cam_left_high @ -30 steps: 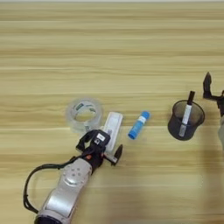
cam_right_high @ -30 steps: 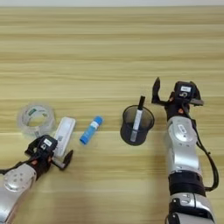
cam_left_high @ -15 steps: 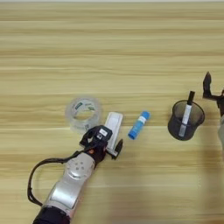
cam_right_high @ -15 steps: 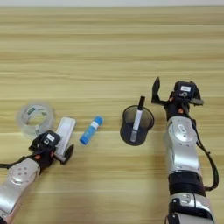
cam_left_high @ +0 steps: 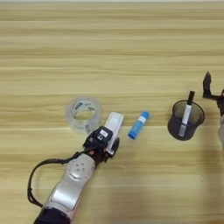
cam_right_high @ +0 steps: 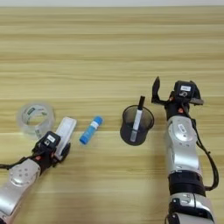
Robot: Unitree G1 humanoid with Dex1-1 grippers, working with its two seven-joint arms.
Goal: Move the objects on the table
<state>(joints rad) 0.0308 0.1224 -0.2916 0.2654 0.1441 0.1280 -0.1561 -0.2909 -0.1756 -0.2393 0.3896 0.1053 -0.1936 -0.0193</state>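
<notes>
We see the left gripper reaching in low from the near-left corner of the table, its fingers seemingly closed on the near end of the flat white device, which slants away rightward between the tape roll and the blue tube. The right gripper rests beside the mesh cup holding the pen, fingers spread, empty.

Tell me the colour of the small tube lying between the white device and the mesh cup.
Blue tube with a white label band; clearest in the left eye view.

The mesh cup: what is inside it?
The dark mesh cup holds one thin black-and-white pen, leaning with its black tip above the rim. Its lower end is veiled by the mesh; nothing else shows inside.
</notes>
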